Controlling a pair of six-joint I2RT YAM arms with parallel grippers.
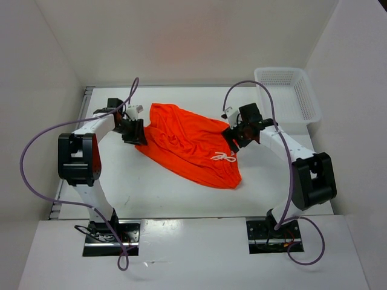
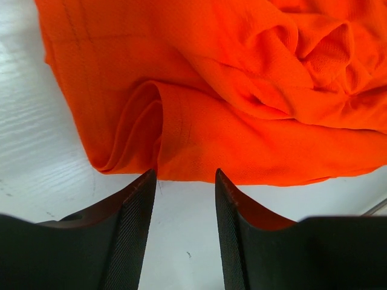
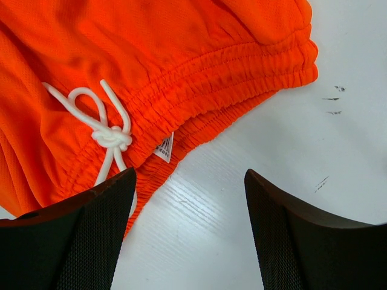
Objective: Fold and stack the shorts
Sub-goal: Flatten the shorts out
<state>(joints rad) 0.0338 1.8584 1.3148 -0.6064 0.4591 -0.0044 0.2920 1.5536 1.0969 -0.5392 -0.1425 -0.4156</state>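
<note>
Left fingers (image 2: 130, 235) and right fingers (image 3: 78, 241) open beside shorts (image 1: 187, 145).

Matt orange mesh-cloth shorts (image 1: 190, 145), elastic waistband (image 3: 242, 78)

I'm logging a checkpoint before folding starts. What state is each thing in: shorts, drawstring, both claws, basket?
shorts: unfolded, rumpled, lying on the table
drawstring: knotted, lying on the waistband
left claw: open, tips at the shorts' edge, gripping nothing
right claw: open, beside the waistband, gripping nothing
basket: upright, at the table's far right corner
</note>
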